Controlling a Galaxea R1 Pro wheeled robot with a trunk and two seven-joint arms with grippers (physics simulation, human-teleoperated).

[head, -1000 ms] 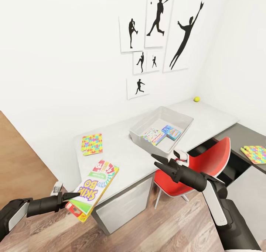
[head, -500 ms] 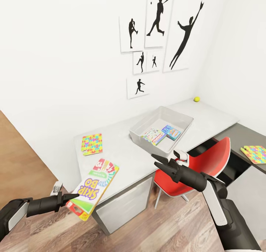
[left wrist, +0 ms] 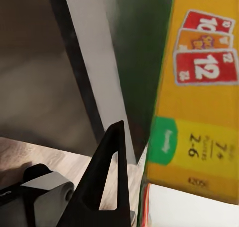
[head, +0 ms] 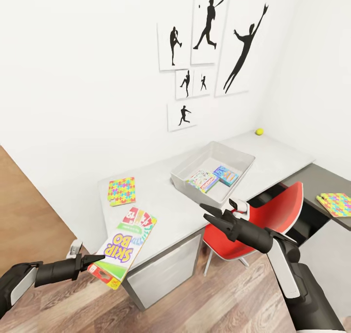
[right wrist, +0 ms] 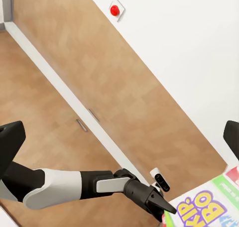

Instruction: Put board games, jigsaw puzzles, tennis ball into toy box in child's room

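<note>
Near the table's (head: pixel 165 201) near-left corner, head view: left gripper (head: pixel 93 264) clamped on Skip-Bo board game (head: pixel 124 247), long axis toward toy box (head: pixel 187 167) far right; right gripper (head: pixel 210 215) spread, empty | left wrist: game (left wrist: pixel 199 92) beside finger | right wrist: game (right wrist: pixel 209 207) at left gripper's tip.

head view high over the table (head: pixel 161 196), left wrist view close on the game box (left wrist: pixel 199 102), right wrist view sharing it

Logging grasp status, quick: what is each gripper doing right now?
Left gripper: shut on the Skip-Bo board game.
Right gripper: open, holding nothing.
</note>
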